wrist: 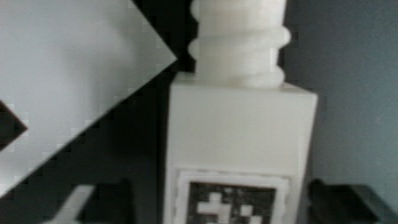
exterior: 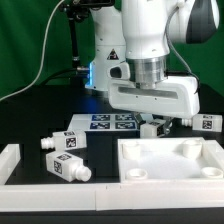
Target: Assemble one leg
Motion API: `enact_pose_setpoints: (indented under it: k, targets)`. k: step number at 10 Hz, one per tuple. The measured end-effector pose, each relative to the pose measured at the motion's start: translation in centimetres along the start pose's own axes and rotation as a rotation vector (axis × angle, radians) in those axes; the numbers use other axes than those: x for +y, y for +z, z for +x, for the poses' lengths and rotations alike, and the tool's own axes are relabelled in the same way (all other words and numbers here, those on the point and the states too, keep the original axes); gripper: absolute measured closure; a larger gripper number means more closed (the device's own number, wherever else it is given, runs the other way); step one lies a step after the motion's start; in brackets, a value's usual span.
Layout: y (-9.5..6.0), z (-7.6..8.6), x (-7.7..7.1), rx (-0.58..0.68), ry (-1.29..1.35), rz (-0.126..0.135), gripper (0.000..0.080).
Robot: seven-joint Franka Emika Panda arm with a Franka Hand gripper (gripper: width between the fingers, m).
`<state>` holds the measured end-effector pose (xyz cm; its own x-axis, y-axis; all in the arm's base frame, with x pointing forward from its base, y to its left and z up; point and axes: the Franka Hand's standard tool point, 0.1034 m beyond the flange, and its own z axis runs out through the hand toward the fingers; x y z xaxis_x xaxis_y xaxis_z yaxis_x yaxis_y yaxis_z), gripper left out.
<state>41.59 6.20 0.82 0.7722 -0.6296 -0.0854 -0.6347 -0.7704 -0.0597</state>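
Observation:
One leg [wrist: 240, 130] fills the wrist view, a white block with its round peg pointing away and a tag near my gripper [wrist: 217, 203]. The dark fingers [wrist: 103, 200] stand on either side of it. One finger is close to the leg's side and a dark gap shows at the other, so the jaws are open around it. In the exterior view my gripper [exterior: 153, 126] is low, just behind the far rim of the white tabletop [exterior: 170, 168], with that leg [exterior: 152, 129] partly hidden under it.
Two more legs [exterior: 64, 143] [exterior: 64, 168] lie on the black table at the exterior view's left. Another leg [exterior: 206, 122] lies at the right. The marker board [exterior: 103, 122] lies to the left of my gripper. A white wall [exterior: 12, 160] borders the table.

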Motion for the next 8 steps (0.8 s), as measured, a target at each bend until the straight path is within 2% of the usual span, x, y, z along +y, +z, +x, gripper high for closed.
enact_pose_setpoints:
  k: [1, 2, 3, 5, 6, 8]
  targets:
    - [-0.2, -0.1, -0.3, -0.053, 0.01, -0.001, 0.0191]
    - [-0.9, 0.8, -0.3, -0.095, 0.01, 0.009, 0.0191]
    - [-1.6, 2.0, -0.5, -0.134, 0.032, 0.024, 0.0158]
    - [-3.0, 3.9, -0.7, -0.343, 0.075, 0.055, 0.0152]
    - [-3.0, 4.8, -0.8, -0.421, 0.096, 0.061, 0.0151]
    - [-2.5, 4.5, 0.4, -0.628, 0.134, 0.056, 0.0151]
